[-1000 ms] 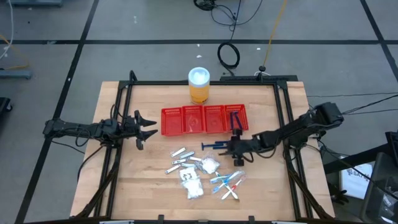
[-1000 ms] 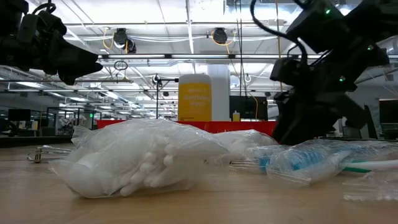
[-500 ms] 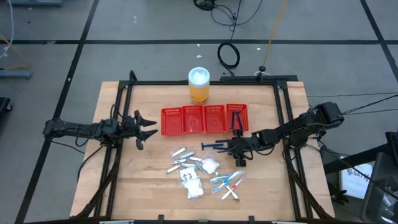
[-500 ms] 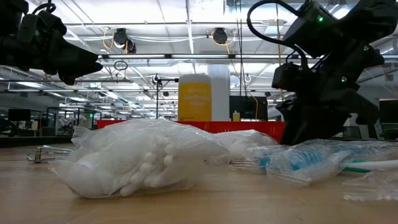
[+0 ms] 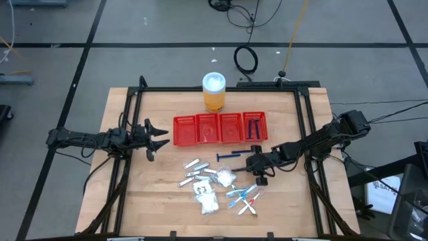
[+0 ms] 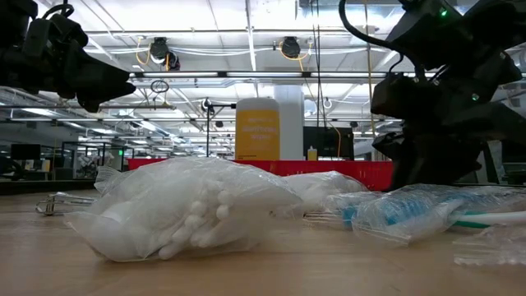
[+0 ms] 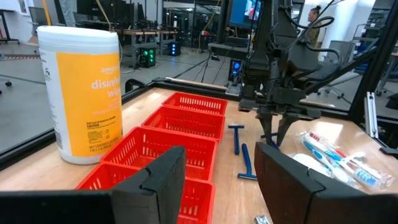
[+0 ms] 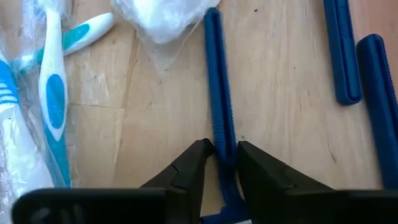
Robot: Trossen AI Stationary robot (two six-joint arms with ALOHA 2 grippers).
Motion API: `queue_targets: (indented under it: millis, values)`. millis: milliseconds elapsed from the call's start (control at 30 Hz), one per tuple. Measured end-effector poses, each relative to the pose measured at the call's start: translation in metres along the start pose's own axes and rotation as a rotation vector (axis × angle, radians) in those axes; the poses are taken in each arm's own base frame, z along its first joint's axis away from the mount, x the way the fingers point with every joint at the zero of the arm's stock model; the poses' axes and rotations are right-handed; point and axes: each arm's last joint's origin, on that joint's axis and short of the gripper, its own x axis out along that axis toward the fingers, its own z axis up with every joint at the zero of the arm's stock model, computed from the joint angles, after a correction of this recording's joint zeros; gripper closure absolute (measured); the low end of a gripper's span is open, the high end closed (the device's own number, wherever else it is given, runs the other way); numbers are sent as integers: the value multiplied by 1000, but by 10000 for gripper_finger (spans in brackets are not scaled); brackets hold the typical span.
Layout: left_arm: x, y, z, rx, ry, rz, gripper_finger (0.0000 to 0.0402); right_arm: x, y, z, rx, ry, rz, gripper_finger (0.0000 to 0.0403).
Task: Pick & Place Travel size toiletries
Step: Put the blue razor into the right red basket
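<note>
Closing its fingers around the handle of a dark blue razor [image 8: 219,134], the right gripper [image 5: 258,171] now sits lower and a little farther from the red tray [image 5: 219,128] than a second ago, when its fingers stood wider; the pinched razor lies flat on the tabletop [image 5: 160,194], partly hidden under the gripper from above. Two more razors [image 5: 229,157] lie just beside it toward the tray, and further dark blue razors [image 5: 254,126] rest in the tray compartment nearest the right edge, their number unclear. The left gripper [image 5: 155,137] has not moved: it hovers near the left edge beside the tray, fingers spread and holding nothing. About six silvery-white nail clippers lie scattered mid-table, three white crinkly packets [image 5: 225,177] sit around them, and a loose heap of wrapped sticks [image 5: 244,198], perhaps four, lies toward the front edge, just beside the right gripper. An orange jar [image 5: 214,92] with a white lid stands at the back edge behind the tray. In the low view, a packet and the wrapped sticks block the sight of the pinched razor.
</note>
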Motion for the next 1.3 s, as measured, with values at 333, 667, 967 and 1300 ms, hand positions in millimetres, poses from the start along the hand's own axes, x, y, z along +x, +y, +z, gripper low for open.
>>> queue_targets:
  millis: [333,667,967,1300]
  values:
    - [0,0,0,0,0,0,215,-1,0,0,2,-2,-18,379]
    - [0,0,0,0,0,0,215,-39,0,15,-5,-178,14,379]
    - [0,0,0,0,0,0,215,-75,-6,26,71,-363,-55,379]
    - [0,0,0,0,0,0,215,-87,-34,26,347,-446,-384,372]
